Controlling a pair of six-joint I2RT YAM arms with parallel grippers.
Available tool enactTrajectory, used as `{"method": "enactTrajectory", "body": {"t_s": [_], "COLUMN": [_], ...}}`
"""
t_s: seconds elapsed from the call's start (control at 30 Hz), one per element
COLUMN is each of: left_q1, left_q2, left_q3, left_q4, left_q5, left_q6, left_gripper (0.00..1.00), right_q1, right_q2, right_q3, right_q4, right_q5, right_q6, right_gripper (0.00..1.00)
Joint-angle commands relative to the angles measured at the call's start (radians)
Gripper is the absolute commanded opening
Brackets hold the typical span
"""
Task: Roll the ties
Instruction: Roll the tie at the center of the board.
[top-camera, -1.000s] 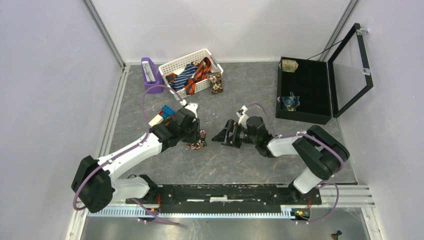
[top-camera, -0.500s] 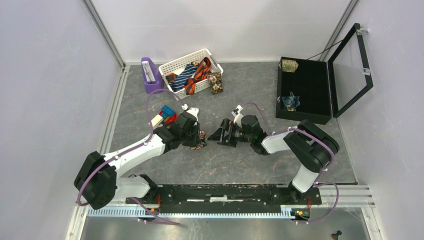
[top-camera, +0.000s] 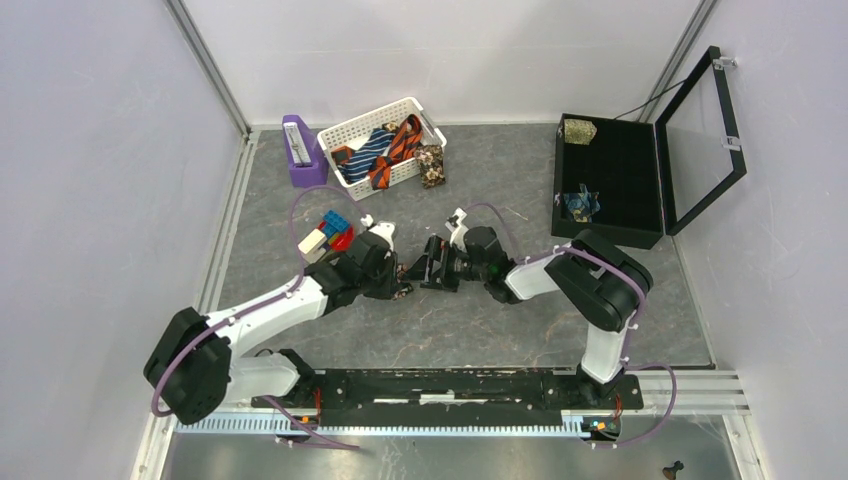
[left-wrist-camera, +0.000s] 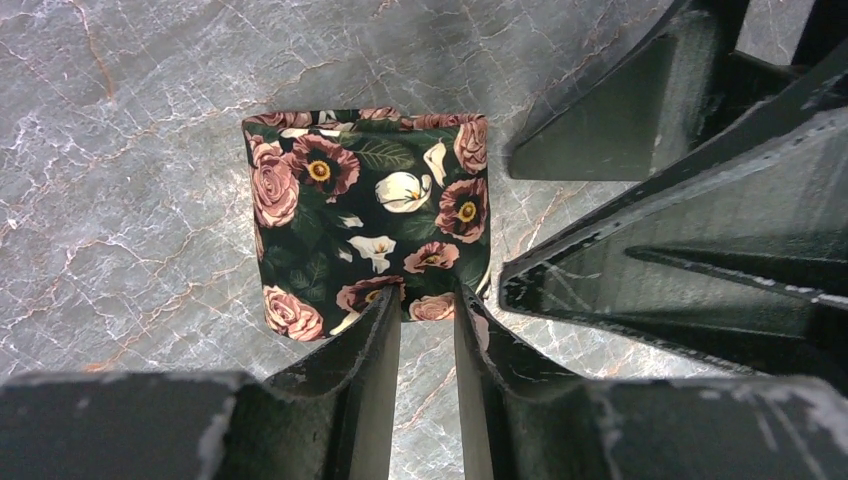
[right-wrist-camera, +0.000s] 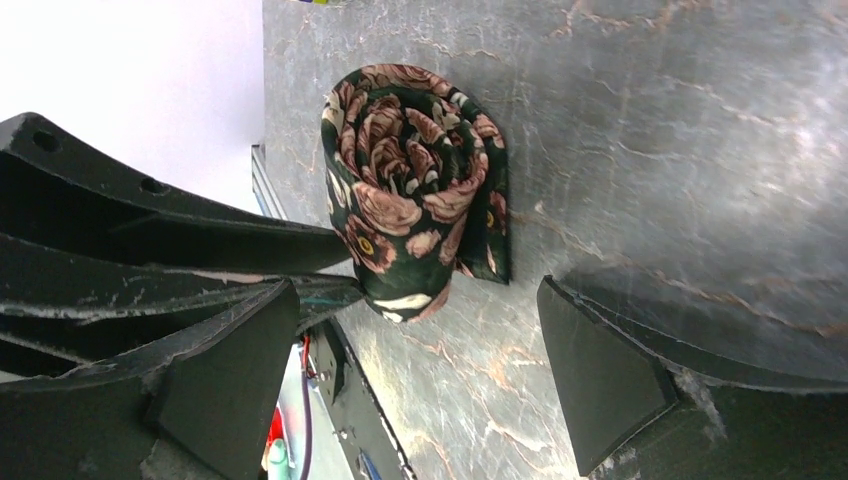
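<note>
The rolled floral tie (left-wrist-camera: 370, 215) lies on the grey marbled table (top-camera: 470, 330), about mid-table where the two arms meet. The left gripper (left-wrist-camera: 428, 325) is almost closed, pinching the roll's near edge. The right gripper (right-wrist-camera: 417, 290) gapes wide, the roll's end just between its tips and touching neither. Toy blocks (top-camera: 328, 232) sit near on the left, and the table's edges are well off.

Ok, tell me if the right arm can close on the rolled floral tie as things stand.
Probably yes. The right gripper is open and the floral tie sits in line with its jaws, nothing between; only the left gripper, pinching the roll's edge, crowds one side.
</note>
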Motion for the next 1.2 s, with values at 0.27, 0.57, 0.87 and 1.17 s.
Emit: {"method": "enactTrajectory", "body": {"t_s": [0.27,0.57,0.87,1.17], "left_q1": [0.005,0.005,0.004,0.006], "left_q2": [-0.033,-0.040,-0.086,-0.120], "left_q3": [-0.078,-0.083,0.014,0.116], "left_q4": [0.027,0.032,-0.034,-0.119], "left_q5": [0.000,0.000,-0.043,-0.056], "left_q6": [-0.012,-0.010,-0.014,0.012], "left_gripper": [0.33,0.33,0.60,0.59], "right_q1": [0.058,0.069,0.067,0.061], "right_q2": [0.137,0.161,0.124,0.055], "right_q3": [0.083,0.083,0.140,0.179], "right_q4": [-0.014,0.041,-0.069,-0.187], "right_q5": [0.016,0.012,0.044,0.093], "right_q6": [-0.005,0.012,-0.078,-0.188], "right_gripper": [0.93,0.89,0.92,0.95]}}
